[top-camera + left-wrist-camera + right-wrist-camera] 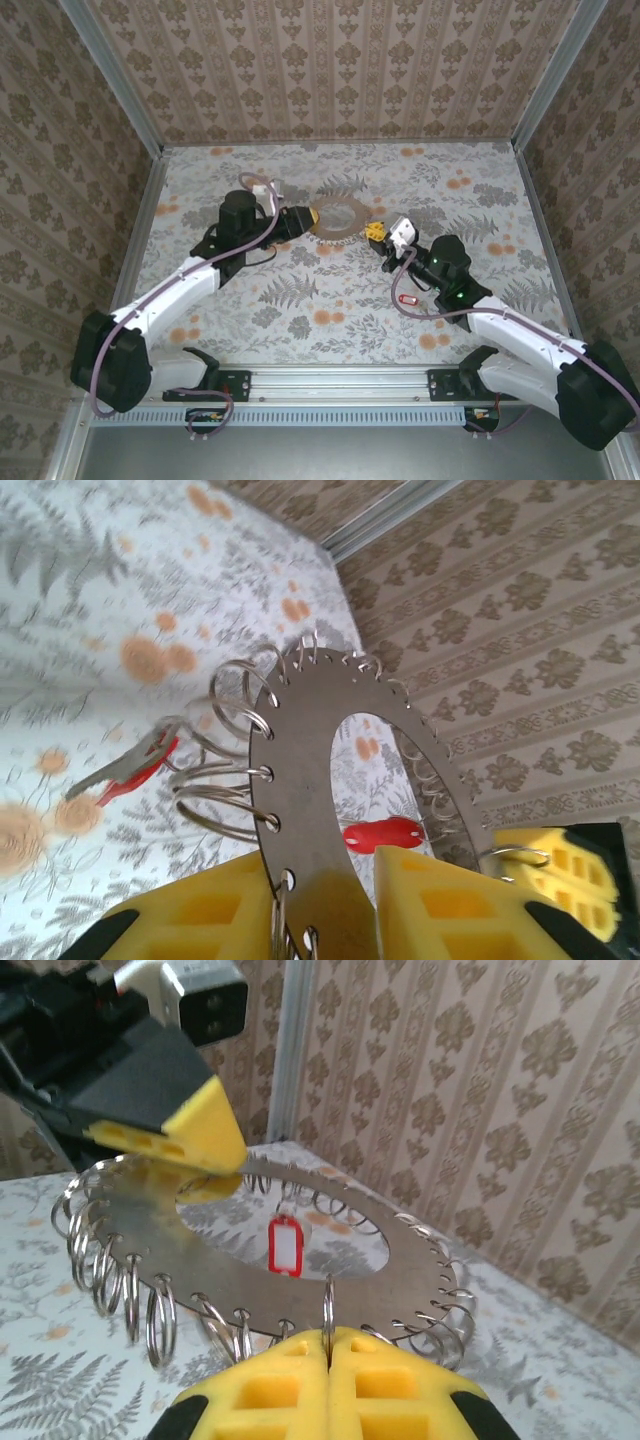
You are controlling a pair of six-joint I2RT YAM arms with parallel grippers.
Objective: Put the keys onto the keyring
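— Where's the keyring (338, 217) sitting, from above?
— Middle of the worktop (300, 305), between both arms; a loose key (407, 298) is lying at its five o'clock.
— Left wrist?
— Left end effector (320, 885) is straddling the keyring (300, 780); clamped or not, I can't tell.
— Right wrist?
— Right end effector (328, 1345) is pinching one loop (327, 1308), fully closed. I'd be passing the keyring from the left gripper to the right.

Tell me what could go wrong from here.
1. The right gripper pinches one thin split ring at the rim of the keyring; a pull could slip it free or twist the disc.
2. The left gripper has its pads either side of the opposite rim; how tightly cannot be told, and a loose hold could let the keyring drop.
3. A red-tagged key lies on the table beside the right arm, which might knock it.
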